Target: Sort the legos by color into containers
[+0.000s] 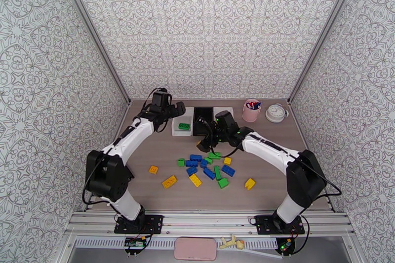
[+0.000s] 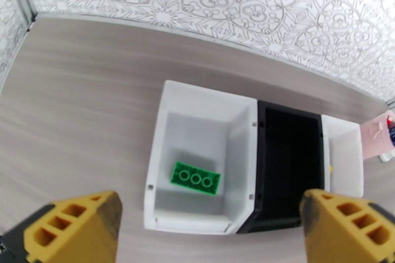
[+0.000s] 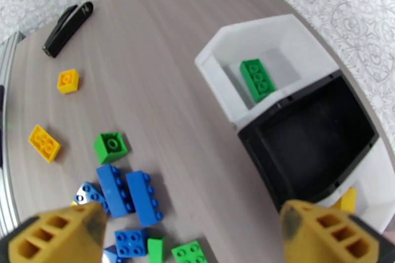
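No legible text or labels anywhere

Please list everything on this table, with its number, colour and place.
left white bin: one, white, back centre.
black bin: one, black, touching it.
right white bin: one, white, row's right end.
green lego: one, green, in the left white bin.
yellow lego: one, yellow, partly seen in the right white bin.
loose legos: about sixteen, green, blue, yellow, scattered in the middle.
pink cup: one, pink, back right, holding pens.
clock: one, white, right of the pink cup.
left gripper: one, yellow-fingered, open, above the left white bin.
right gripper: one, yellow-fingered, open, near the loose legos.
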`<state>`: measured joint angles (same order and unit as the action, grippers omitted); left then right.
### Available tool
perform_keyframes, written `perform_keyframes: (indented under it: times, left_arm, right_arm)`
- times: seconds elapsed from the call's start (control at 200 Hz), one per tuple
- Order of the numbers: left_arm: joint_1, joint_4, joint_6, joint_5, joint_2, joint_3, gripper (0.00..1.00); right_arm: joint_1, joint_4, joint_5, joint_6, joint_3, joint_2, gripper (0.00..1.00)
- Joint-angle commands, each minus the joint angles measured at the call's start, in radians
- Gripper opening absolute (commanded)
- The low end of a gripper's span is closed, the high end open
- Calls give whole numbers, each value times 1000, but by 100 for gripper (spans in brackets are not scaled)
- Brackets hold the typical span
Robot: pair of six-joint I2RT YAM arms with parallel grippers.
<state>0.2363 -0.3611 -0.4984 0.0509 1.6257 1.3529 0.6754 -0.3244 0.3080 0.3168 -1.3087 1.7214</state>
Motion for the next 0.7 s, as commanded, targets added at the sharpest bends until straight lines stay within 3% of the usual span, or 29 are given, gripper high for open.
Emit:
perform_keyframes:
  times: [0.0, 0.22, 0.38, 0.495, 0.585, 0.695]
  left_arm:
    - [-53, 29, -71, -81, -66, -87, 100]
    - [-173, 46, -159, -193, -161, -220, 100]
    - [-235, 56, -181, -211, -188, -275, 100]
    - [-249, 55, -177, -211, -193, -285, 100]
    - [-250, 53, -172, -209, -192, -285, 100]
    - [-249, 50, -169, -210, -190, -287, 100]
  right_arm:
    - [41, -135, -90, 47, -88, 70, 96]
    - [98, -245, -125, 66, -210, 203, 96]
    - [131, -315, -177, 86, -296, 298, 93]
    - [144, -381, -184, 92, -370, 365, 86]
    - [147, -428, -155, 88, -427, 407, 69]
    - [148, -454, -124, 97, -461, 440, 67]
